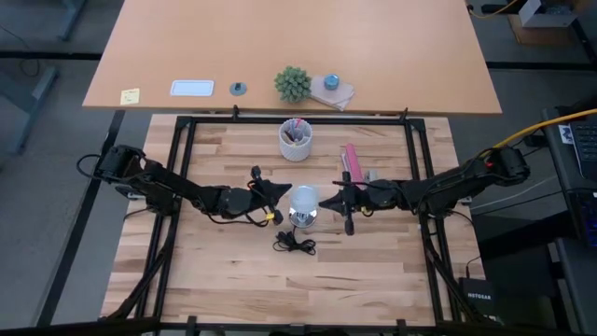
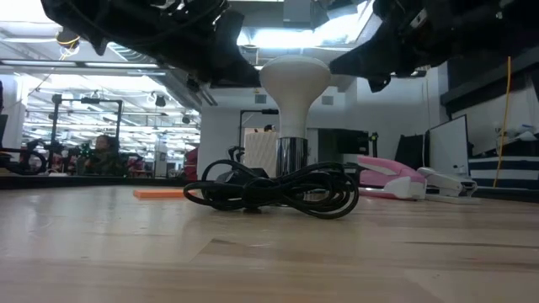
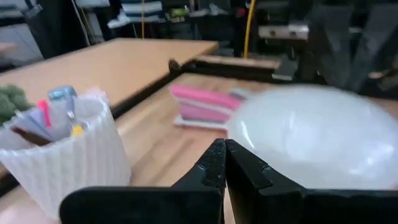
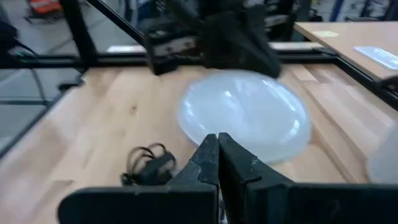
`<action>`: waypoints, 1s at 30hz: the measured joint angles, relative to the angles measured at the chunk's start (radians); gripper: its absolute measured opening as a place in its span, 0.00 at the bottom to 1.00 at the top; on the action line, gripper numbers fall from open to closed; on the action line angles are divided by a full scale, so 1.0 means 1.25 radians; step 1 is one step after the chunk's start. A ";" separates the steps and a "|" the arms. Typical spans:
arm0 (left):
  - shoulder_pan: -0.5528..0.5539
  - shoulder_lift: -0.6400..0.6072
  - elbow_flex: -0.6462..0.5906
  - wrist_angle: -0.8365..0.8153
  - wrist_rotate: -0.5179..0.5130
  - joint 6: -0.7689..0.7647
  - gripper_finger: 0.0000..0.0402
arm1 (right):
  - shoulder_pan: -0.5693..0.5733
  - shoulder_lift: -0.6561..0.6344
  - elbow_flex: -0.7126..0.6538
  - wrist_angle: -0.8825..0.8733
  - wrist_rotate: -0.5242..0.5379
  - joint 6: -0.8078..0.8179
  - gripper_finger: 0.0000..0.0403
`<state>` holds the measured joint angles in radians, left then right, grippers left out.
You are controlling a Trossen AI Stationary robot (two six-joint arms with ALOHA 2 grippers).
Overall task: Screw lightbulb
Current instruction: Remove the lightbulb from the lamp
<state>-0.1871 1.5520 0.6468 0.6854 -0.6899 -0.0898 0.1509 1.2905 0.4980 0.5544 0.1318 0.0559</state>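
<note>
The white lightbulb (image 2: 295,80) stands upright at the table's middle, its narrow base in a round silvery fitting (image 2: 292,156). The fitting's black cord (image 2: 278,189) lies coiled on the near side. My left gripper (image 1: 283,191) is shut and nearly level, its tips at the left side of the bulb's rounded top (image 3: 311,137). My right gripper (image 1: 325,202) is shut too and comes in from the right, with its tips at the dome's right side (image 4: 249,115). My left gripper has its shut fingertips (image 3: 225,149) right at the left side of the bulb's dome, coming nearly level from the table's left; I cannot tell whether they touch it. My right gripper has its shut fingertips (image 4: 217,140) right at the dome's right side, coming nearly level from the right; whether they touch cannot be told.
A white ribbed cup of pens (image 1: 297,140) stands just beyond the bulb. A pink stapler (image 1: 353,163) lies at the far right of it. A black frame (image 1: 187,149) borders the work surface. On the far table sit a small green plant (image 1: 293,84) and other small items.
</note>
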 joint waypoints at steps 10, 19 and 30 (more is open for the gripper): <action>-0.035 0.000 0.000 -0.033 -0.013 -0.030 0.00 | 0.000 0.009 0.000 -0.011 0.070 -0.006 0.00; -0.070 0.000 -0.001 -0.034 -0.038 -0.034 0.00 | 0.000 0.009 -0.001 -0.016 0.105 -0.007 0.00; -0.107 0.001 0.000 -0.034 -0.027 -0.051 0.00 | -0.002 0.009 0.000 -0.023 0.167 -0.010 0.00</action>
<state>-0.3213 1.5536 0.6472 0.6424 -0.7240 -0.1533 0.1490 1.3018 0.4976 0.5258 0.3406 0.0433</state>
